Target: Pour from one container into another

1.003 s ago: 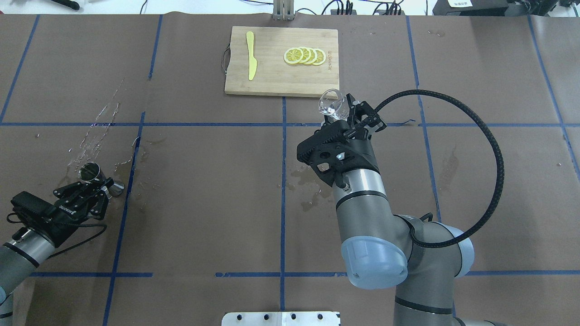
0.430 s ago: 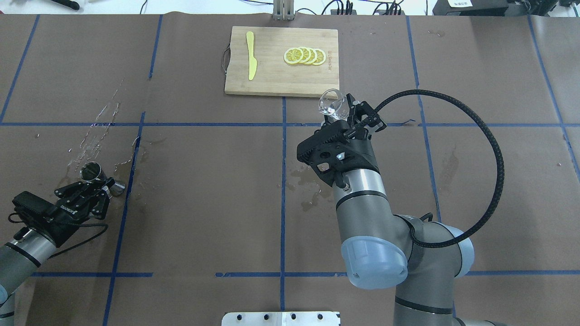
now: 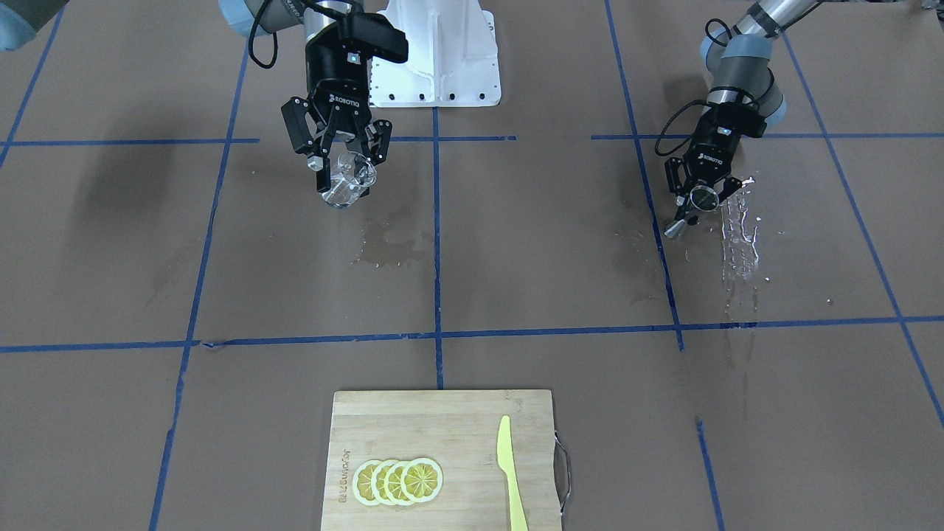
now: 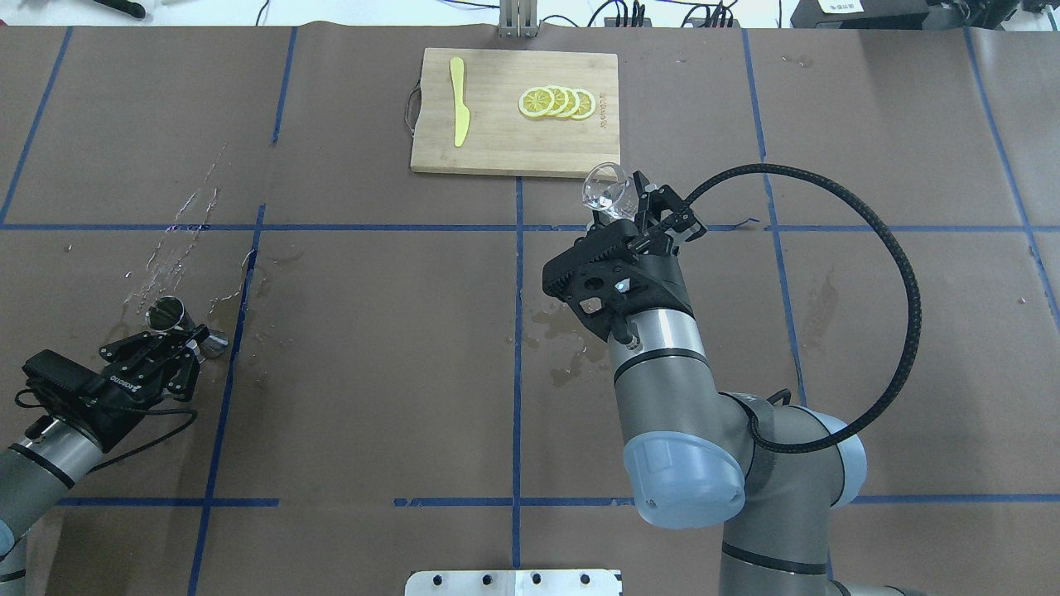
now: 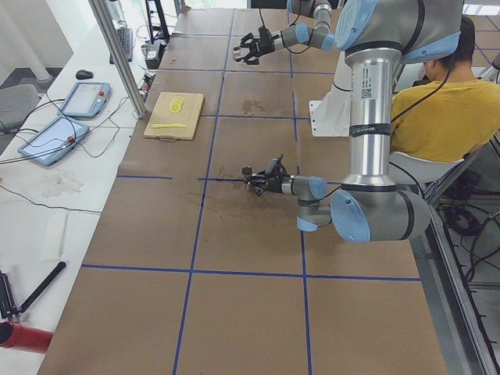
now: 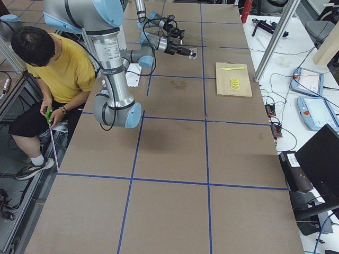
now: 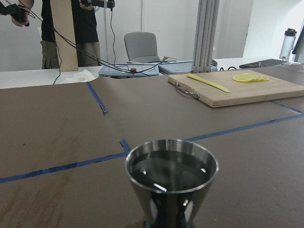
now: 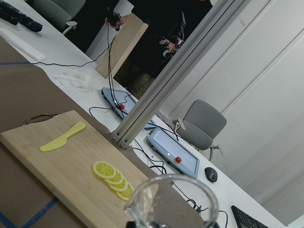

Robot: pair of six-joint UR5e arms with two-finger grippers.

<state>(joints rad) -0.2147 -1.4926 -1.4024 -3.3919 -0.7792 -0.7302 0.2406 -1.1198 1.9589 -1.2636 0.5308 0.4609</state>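
**Jigger charged, tumbler aloft, arms well apart**

At left, the left gripper [image 4: 195, 337] is clamped on the waist of the jigger [image 4: 166, 314], low over the paper [image 4: 373, 356]. Its wrist view shows liquid close under the rim. A spill [image 4: 178, 240] glistens just beyond it. Mid-table is bare paper with a puddle [image 4: 563, 331] near the centre line. By the far edge sits a board [image 4: 513, 145] carrying a knife [image 4: 458, 103] and lemon slices [image 4: 556, 102]. At right, the right gripper [image 4: 623, 207] is closed on the tumbler [image 4: 607, 189], held tilted and high above the table. Whether any liquid is in it cannot be told.

The likeliest mishap is at the left: with the jigger so full, a jerk or a slight tilt would probably slop more onto the wet paper, and wet steel may slide in the fingers. Held this low, a dip could knock the jigger's foot on the table. The tumbler is smooth glass pinched near the fingertips, so a slip would mean a long drop.

Room is generous. Nothing stands between the arms, and the front view puts the board well clear of both
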